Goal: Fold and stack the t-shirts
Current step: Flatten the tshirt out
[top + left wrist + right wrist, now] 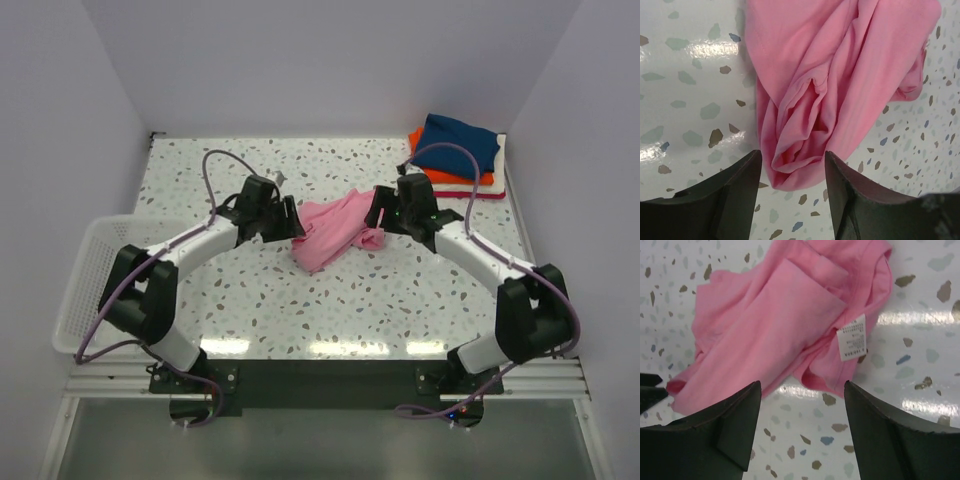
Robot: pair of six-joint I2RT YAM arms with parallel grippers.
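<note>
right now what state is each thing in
pink shirt, unfolded, crumpled, tag showing
stack, folded, navy shirt on top
left gripper, open over the pink shirt's end, gripping nothing
right gripper, open, gripping nothing
basket, upright, on the left

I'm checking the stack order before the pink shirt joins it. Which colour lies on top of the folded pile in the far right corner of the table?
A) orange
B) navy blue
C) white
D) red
B: in the top view the navy blue shirt lies uppermost, with the orange shirt peeking out beneath it.
</note>
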